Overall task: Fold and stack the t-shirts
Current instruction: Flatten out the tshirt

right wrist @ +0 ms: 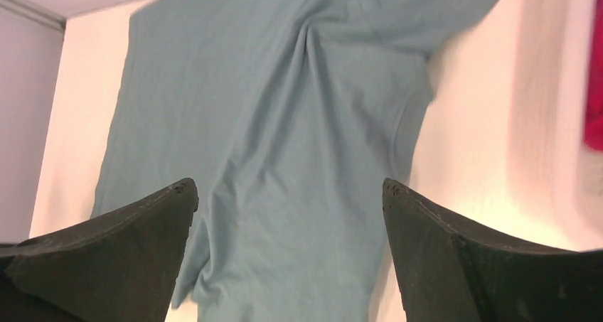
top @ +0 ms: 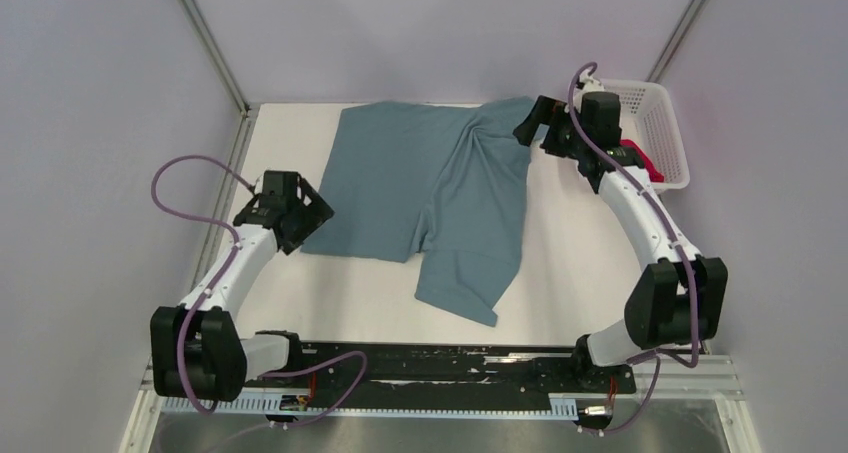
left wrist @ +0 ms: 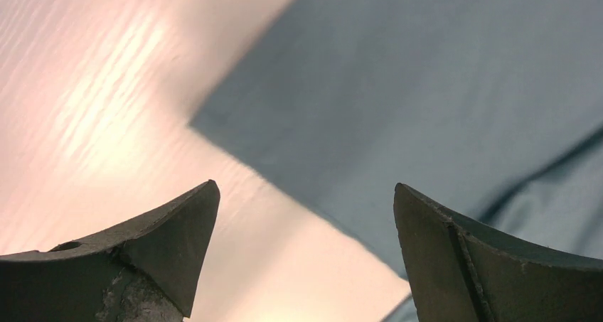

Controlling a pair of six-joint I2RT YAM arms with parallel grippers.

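Note:
The blue-grey t-shirt (top: 430,183) lies partly spread and creased on the white table, one sleeve end pointing toward the near edge. My left gripper (top: 318,213) is open by the shirt's near-left corner, and in the left wrist view that corner (left wrist: 427,87) lies ahead of the gripper (left wrist: 306,194) with bare table between the fingers. My right gripper (top: 526,125) is open above the shirt's far-right part. In the right wrist view the shirt (right wrist: 284,123) fills the gap of the gripper (right wrist: 290,190), not held. The crimson-pink t-shirt (top: 651,165) sits in the basket, its edge (right wrist: 594,87) also showing.
A white lattice basket (top: 668,123) stands at the table's far right, right behind the right arm. Grey walls with metal posts (top: 212,43) close the back and sides. The black rail (top: 440,365) with the arm bases runs along the near edge.

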